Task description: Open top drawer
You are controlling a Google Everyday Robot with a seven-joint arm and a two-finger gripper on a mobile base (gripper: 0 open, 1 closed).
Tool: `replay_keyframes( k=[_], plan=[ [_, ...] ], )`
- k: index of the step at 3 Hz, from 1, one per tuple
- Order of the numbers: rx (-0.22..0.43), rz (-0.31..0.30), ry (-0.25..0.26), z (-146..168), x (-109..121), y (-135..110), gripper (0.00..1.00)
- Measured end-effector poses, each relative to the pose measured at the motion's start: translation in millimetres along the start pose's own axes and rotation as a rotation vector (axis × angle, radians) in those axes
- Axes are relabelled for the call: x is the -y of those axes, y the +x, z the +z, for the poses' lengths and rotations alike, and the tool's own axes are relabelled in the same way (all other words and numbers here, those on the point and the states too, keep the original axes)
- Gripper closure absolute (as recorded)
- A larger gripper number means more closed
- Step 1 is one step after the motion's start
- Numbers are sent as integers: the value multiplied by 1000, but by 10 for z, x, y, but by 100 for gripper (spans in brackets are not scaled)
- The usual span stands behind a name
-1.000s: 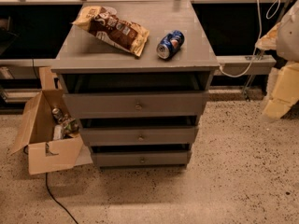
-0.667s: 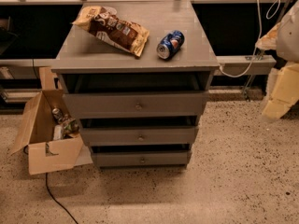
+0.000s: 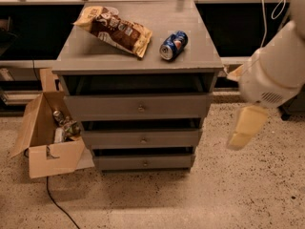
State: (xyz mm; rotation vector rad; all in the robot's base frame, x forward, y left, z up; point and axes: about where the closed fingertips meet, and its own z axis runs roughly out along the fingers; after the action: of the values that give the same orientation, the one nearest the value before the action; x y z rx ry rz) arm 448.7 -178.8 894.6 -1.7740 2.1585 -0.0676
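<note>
The grey cabinet [image 3: 138, 56] stands in the middle of the view with three drawers. The top drawer [image 3: 105, 107] is the widest, with a small round metal knob [image 3: 141, 109] at its centre and a dark gap above its front. Two narrower drawers [image 3: 114, 139] sit below it. My white arm [image 3: 274, 70] comes in from the right edge. Its pale yellow gripper [image 3: 245, 128] hangs to the right of the cabinet, about level with the middle drawer and well apart from the knob.
A chip bag [image 3: 114, 28] and a blue soda can [image 3: 173, 45] lie on the cabinet top. An open cardboard box [image 3: 47, 149] with cans stands on the floor at the left, with a black cable [image 3: 57, 202] in front. Speckled floor lies in front and to the right.
My arm has moved left and down, closer to the cabinet's right side. The drawers, bag and can have not moved.
</note>
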Motion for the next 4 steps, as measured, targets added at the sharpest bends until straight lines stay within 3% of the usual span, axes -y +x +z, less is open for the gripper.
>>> replay_keyframes(
  k=[1,2,3,4],
  plan=[
    [48,-36,-23,674,-98,-194,0],
    [48,-36,-23,674,-98,-194,0],
    [27,-112,-8,988,-7,-251,0],
    [7,-244,21,1592,223,-369,0]
  ],
)
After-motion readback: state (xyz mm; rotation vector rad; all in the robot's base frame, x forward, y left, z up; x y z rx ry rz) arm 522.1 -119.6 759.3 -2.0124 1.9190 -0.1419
